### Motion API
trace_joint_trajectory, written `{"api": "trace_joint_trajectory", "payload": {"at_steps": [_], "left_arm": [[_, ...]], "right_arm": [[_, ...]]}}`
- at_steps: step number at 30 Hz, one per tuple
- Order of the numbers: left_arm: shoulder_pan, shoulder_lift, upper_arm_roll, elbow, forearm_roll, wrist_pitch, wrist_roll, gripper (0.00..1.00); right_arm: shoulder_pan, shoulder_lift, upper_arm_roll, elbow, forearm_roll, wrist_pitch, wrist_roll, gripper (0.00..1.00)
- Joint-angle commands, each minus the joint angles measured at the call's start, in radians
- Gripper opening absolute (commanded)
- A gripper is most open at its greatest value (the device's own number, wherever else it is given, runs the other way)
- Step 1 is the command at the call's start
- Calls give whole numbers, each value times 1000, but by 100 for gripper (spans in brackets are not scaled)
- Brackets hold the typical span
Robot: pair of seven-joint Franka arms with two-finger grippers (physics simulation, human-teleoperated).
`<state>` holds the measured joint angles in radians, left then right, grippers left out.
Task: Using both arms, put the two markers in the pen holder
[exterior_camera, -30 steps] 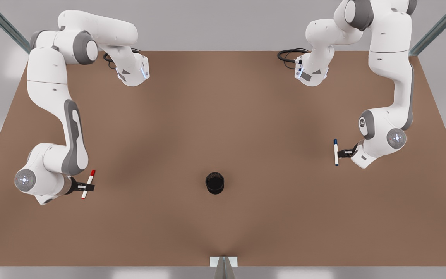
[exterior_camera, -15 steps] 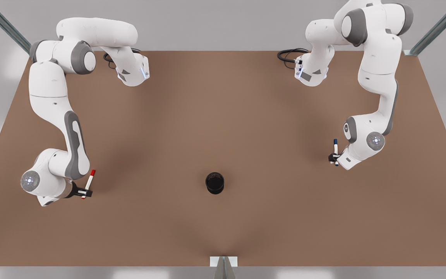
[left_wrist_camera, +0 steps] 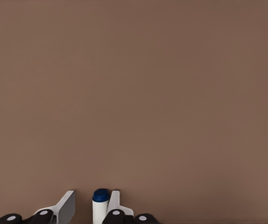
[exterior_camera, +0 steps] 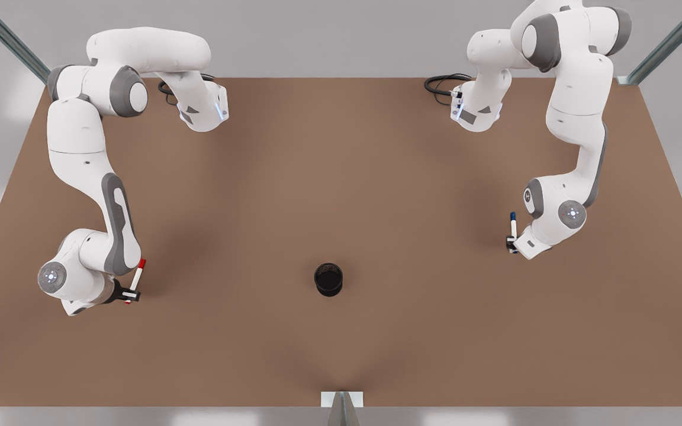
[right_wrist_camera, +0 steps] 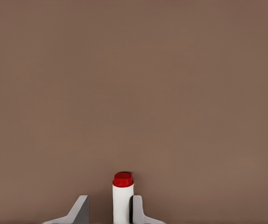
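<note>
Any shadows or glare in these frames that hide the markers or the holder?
Front view: soft dark shadows on the table, no glare; holder, red marker and blue marker read clearly. Left wrist view: flat even light on the blue marker. Right wrist view: same, with the red marker sharp.

I see bare brown table (exterior_camera: 341, 177) between both arms, wide passage. Sole obstacle: pen holder (exterior_camera: 328, 279), upright mid-table (well apart from either gripper). Table beyond each wrist camera bare too.
</note>
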<state>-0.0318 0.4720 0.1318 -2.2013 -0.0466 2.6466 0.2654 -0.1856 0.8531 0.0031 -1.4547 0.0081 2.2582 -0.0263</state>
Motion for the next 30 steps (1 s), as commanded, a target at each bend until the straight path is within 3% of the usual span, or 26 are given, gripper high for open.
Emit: {"api": "trace_joint_trajectory", "payload": {"at_steps": [1,9,15,22,27,30], "left_arm": [[0,-1,0,-1,1,3,26,49],[0,-15,0,-26,1,3,11,46],[0,-23,-3,-34,-1,3,-11,30],[-13,-52,-3,-20,1,-11,-58,21],[-14,-67,-18,293,-1,-379,-63,21],[-39,-70,-37,445,-32,-542,-69,21]], "right_arm": [[0,0,0,0,1,3,-9,49],[2,3,0,-1,0,1,-9,44],[2,3,0,-1,0,1,-9,25],[21,-72,28,62,-3,-106,-9,21],[64,-187,61,66,-3,-152,22,21],[63,-226,127,66,-3,-172,46,21]]}}
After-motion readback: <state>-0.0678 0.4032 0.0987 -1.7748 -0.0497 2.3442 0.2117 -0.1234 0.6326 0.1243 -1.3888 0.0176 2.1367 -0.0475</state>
